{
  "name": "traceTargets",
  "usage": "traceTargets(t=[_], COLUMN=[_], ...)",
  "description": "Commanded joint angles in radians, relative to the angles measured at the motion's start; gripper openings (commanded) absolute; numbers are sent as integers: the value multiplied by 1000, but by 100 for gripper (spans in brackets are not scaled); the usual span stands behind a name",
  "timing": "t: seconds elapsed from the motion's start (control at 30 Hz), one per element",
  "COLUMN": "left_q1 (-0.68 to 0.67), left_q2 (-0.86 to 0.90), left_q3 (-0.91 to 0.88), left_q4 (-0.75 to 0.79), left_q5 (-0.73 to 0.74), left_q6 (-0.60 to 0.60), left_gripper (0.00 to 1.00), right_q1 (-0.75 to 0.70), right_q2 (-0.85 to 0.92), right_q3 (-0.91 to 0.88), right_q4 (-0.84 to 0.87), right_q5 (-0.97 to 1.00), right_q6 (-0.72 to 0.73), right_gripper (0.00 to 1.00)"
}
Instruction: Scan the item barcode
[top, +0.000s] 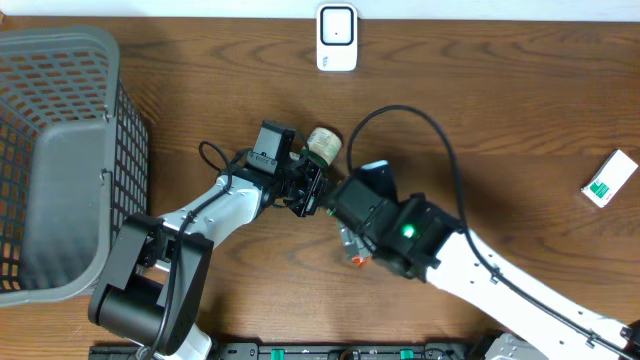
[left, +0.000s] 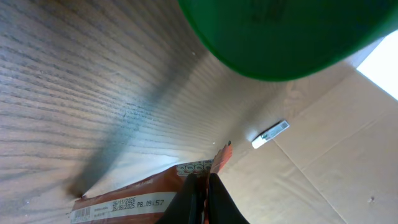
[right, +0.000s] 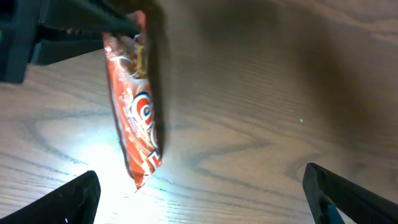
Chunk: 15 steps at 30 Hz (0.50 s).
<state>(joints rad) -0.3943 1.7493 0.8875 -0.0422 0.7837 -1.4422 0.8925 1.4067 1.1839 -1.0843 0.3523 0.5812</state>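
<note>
The left hand (left: 204, 196) is clenched on 1 edge of the orange snack packet (right: 134, 112), which hangs over the middle of the counter (right: 261, 93). The right hand (right: 211, 190) is released. The thin pinch may slip, or the packet may twist so that the scan fails.

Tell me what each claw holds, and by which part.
Left claw pinches the orange snack packet by one end seam. Right claw is open, holding nothing.
</note>
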Motion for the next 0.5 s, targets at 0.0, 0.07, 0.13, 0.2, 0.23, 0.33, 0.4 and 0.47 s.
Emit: traceTargets(t=[0.0, 0.07, 0.13, 0.2, 0.23, 0.33, 0.4, 0.47], left_q1=[2, 2, 2, 2, 3, 2, 2, 2], left_q2=[5, 5, 5, 5, 5, 5, 5, 5], left_q3=[-6, -6, -6, -6, -6, -6, -6, -6], left_q4=[-1, -2, -2, -1, -1, 0, -1, -1], left_q5=[20, 20, 20, 20, 20, 20, 20, 20], left_q6=[8, 0, -18, -55, -76, -109, -109, -109], left_gripper=[7, 7, 7, 7, 7, 7, 7, 7], right_q1=[-51, -61, -58, -47, -40, -16, -2, 14], right_q2=[1, 0, 0, 0, 0, 0, 0, 0], right_q3=[-44, -104, -169, -229, -255, -327, -357, -376], right_q4=[41, 122, 218, 313, 354, 470, 524, 571], right_q5=[-89, -107, -97, -96, -96, -82, -48, -11], right_q6=[-63, -74, -75, -82, -82, -82, -82, -94], right_gripper=[99, 99, 99, 99, 99, 99, 99, 99])
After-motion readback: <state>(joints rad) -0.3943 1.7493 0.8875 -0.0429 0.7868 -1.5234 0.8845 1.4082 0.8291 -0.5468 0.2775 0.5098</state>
